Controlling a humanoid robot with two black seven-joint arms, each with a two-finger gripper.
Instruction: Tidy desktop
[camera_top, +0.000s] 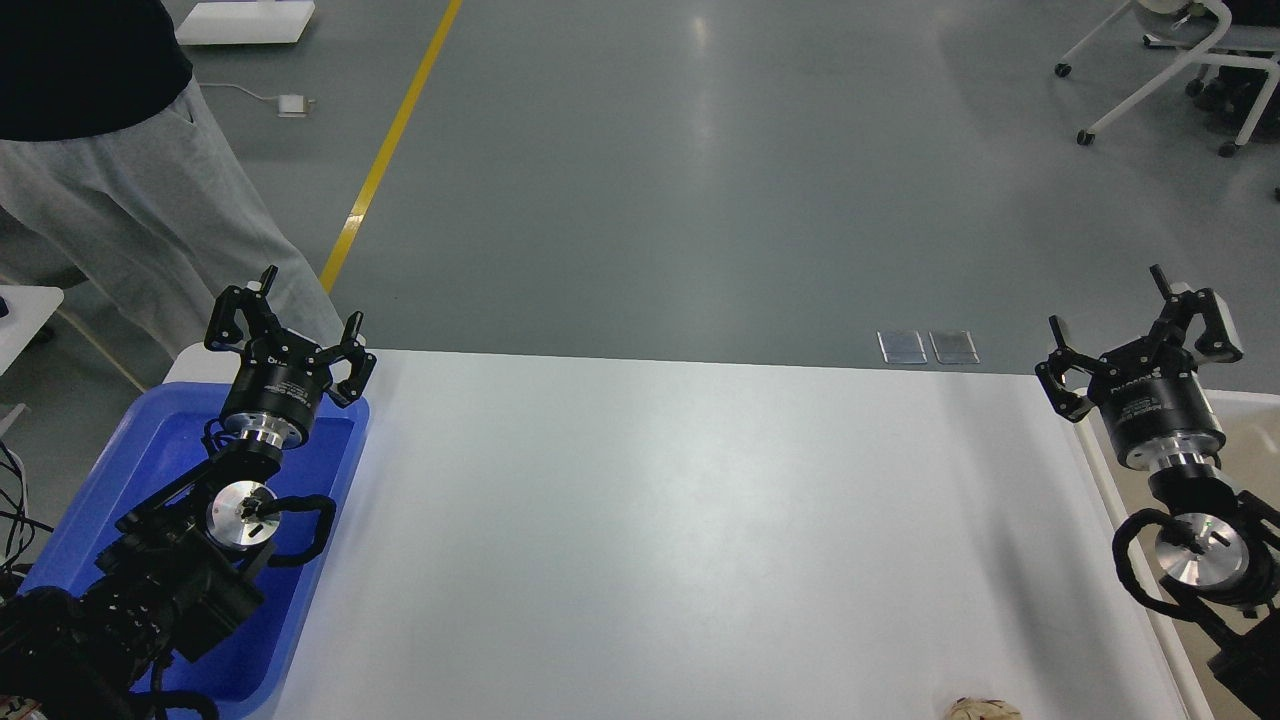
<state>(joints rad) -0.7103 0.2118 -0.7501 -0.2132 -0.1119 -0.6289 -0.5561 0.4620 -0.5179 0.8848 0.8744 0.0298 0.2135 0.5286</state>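
Observation:
The desktop (680, 520) is a large plain white tabletop filling the lower middle of the head view. My left gripper (288, 322) is open and empty, raised over the far end of the blue tray (100, 500) at the left. My right gripper (1140, 325) is open and empty, raised over the table's far right corner beside the beige bin (1235, 430). A small brownish crumpled object (982, 709) peeks in at the table's near edge, mostly cut off.
A person in grey trousers (130, 230) stands close behind the table's left corner. A yellow floor line (395, 130) and two floor plates (926, 346) lie beyond the table. A wheeled chair (1170, 70) stands far right.

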